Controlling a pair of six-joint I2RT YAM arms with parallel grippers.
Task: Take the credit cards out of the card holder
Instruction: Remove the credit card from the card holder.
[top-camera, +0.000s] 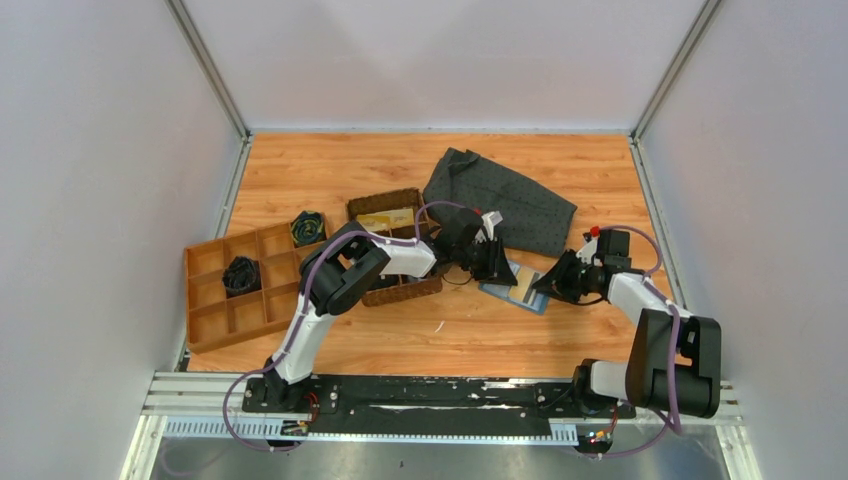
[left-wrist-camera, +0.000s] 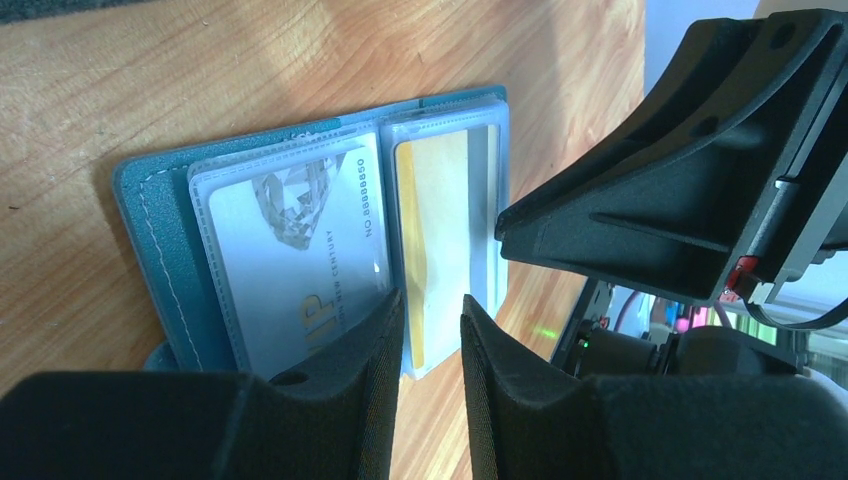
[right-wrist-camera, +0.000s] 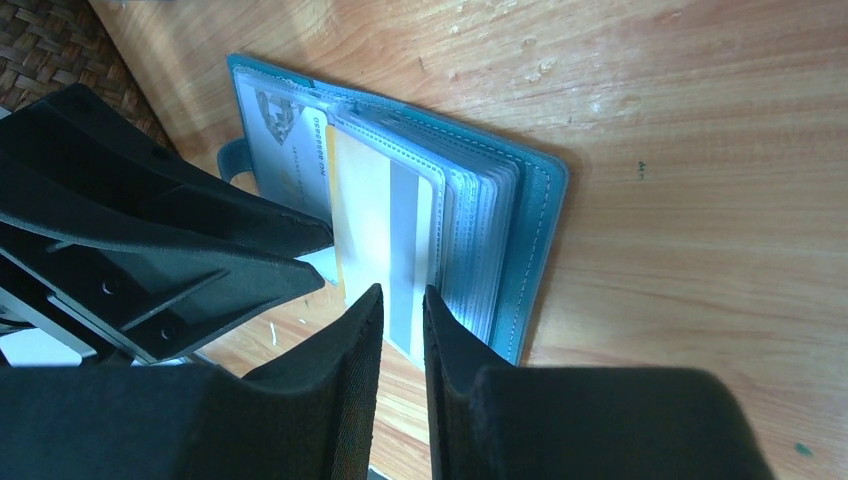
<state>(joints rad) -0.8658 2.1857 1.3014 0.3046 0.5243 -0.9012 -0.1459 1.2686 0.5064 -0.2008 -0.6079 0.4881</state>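
1. Nearest to the arm bases, the right gripper (right-wrist-camera: 402, 310) reaches in from the right side of the card holder (left-wrist-camera: 150, 250). Its two fingers are only a little apart. The end of a yellow card (right-wrist-camera: 365, 210) with a grey stripe shows in the gap. It is not clear if the fingers squeeze the card or just sit over it.
2. The card holder lies open on the wooden table (top-camera: 330, 165), between the two grippers. It is blue-teal outside and has clear plastic pockets inside.
3. A white card (left-wrist-camera: 290, 260) with a diamond picture sits in the pocket on the half of the card holder next to the left gripper (left-wrist-camera: 431, 325). The yellow card sits in the other half.
4. The left gripper comes at the card holder from its left side. Its fingers are a little apart too, and the edge of a plastic pocket shows in the gap. It is not clear if they pinch it.
5. A divided tray (top-camera: 215, 320) lies well to the left of the card holder, with a dark bundle (top-camera: 241, 274) in one box.
6. A woven basket (top-camera: 415, 290) lies just left of the card holder, under the left arm.
7. A dark grey dotted cloth (top-camera: 500, 200) lies just behind the card holder, on the far side.
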